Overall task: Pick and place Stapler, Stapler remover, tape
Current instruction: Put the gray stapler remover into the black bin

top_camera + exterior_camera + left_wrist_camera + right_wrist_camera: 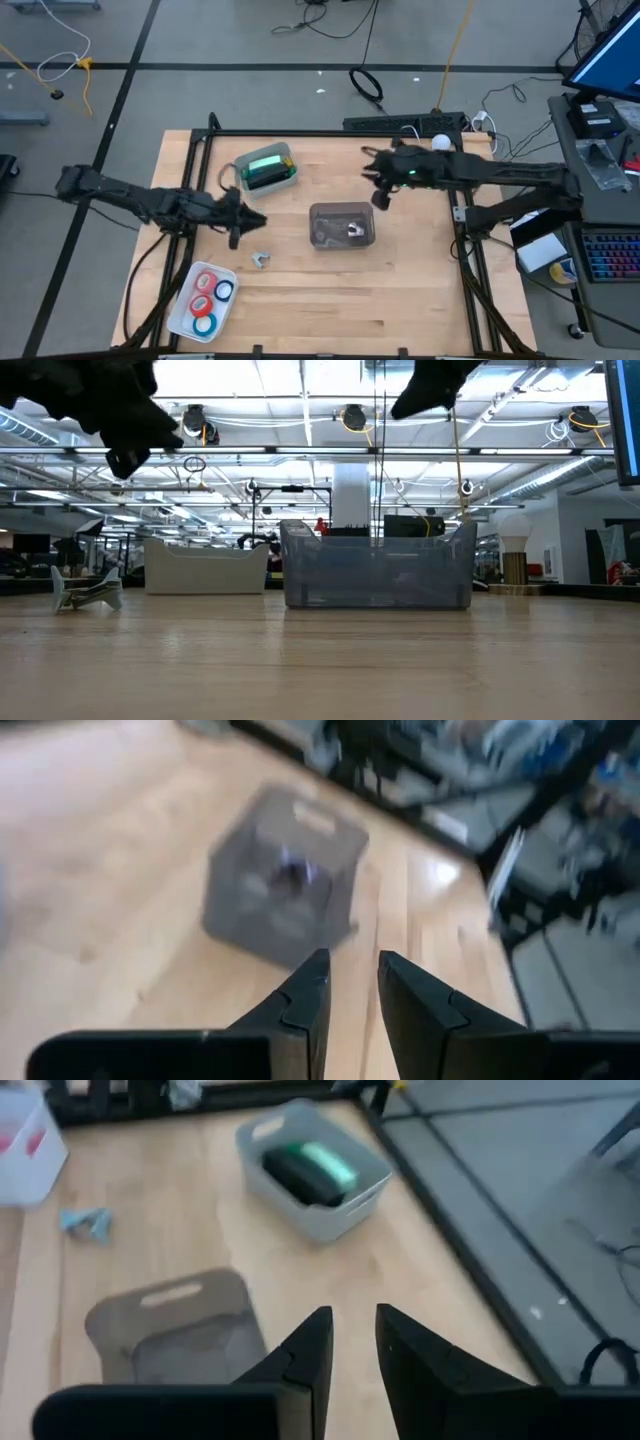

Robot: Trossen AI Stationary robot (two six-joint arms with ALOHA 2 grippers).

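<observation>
The left gripper [352, 990] hangs above the table with its two dark fingers drawn close, only a narrow slit of bare wood showing between them, and nothing pinched there. From overhead, the left gripper [237, 222] sits over the table's left-middle, a little above the stapler remover [260, 260], apart from it. The right gripper [352, 1345] is much the same: fingers nearly together, a thin gap, empty. It hovers over the far part of the table, beside the grey bin [342, 224] and clear of it.

The stapler [265, 168] lies inside the pale bin [288, 180] at the far left-centre (its green top shows plainly from the right wrist too). The tape [204, 300], red, blue and teal rings, rests in a white tray [180, 318] at the near left corner.

The overhead view is the only one that shows the tape tray whole. The low view gives what it cannot: both bins standing flat on the table [400, 300], and the small remover lying on the wood to their left. The left wrist view sees just the grey bin, blurred.
</observation>
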